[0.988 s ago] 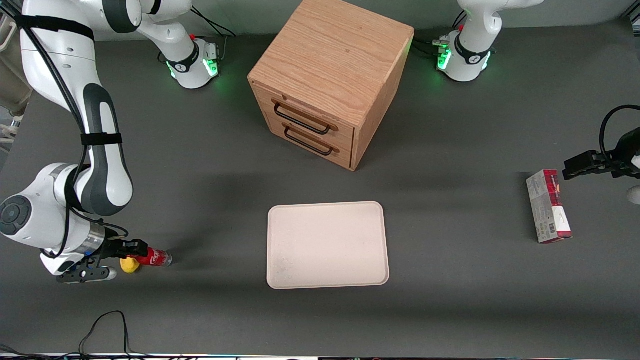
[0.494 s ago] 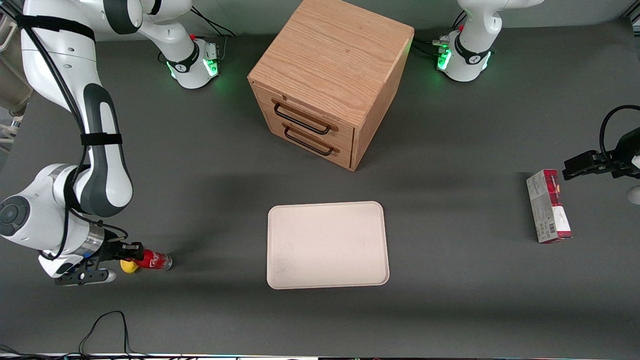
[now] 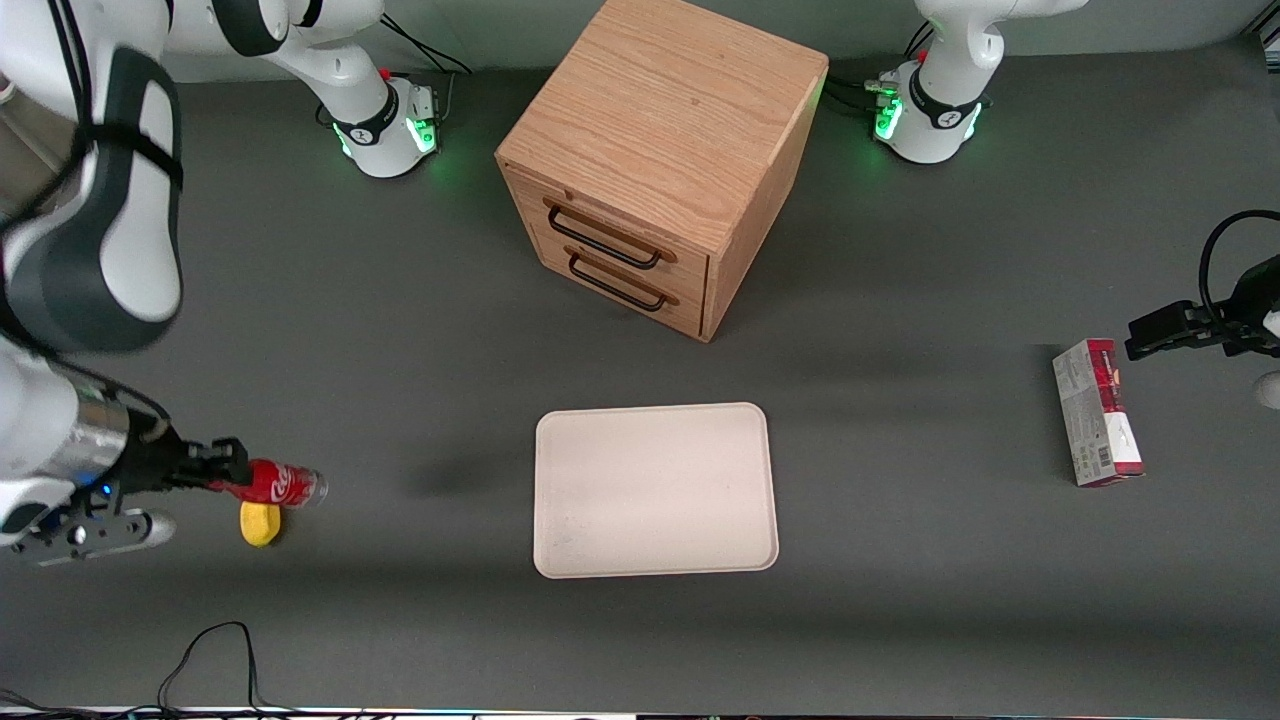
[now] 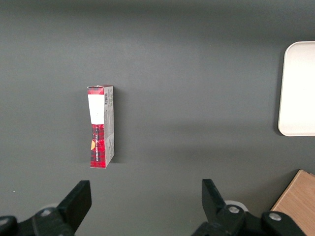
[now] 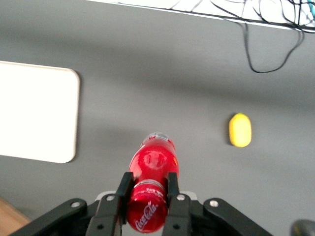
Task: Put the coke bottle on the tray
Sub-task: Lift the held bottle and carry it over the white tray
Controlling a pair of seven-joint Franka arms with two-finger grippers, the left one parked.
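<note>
My right gripper (image 3: 225,477) is shut on the coke bottle (image 3: 280,485) and holds it lifted above the table at the working arm's end. The bottle is red with white script and a clear base pointing toward the tray (image 3: 655,490). In the right wrist view the two black fingers (image 5: 124,189) clamp the bottle (image 5: 151,184) near its cap end. The cream-white tray (image 5: 34,115) lies flat on the grey table, well apart from the bottle, with nothing on it.
A yellow lemon-like lump (image 3: 261,524) lies on the table just below the held bottle; it also shows in the right wrist view (image 5: 240,130). A wooden drawer cabinet (image 3: 660,160) stands farther from the camera than the tray. A red-and-white carton (image 3: 1097,412) lies toward the parked arm's end.
The gripper has lifted the coke bottle off the table, up and slightly away from the yellow lump. The arm has risen closer to the camera.
</note>
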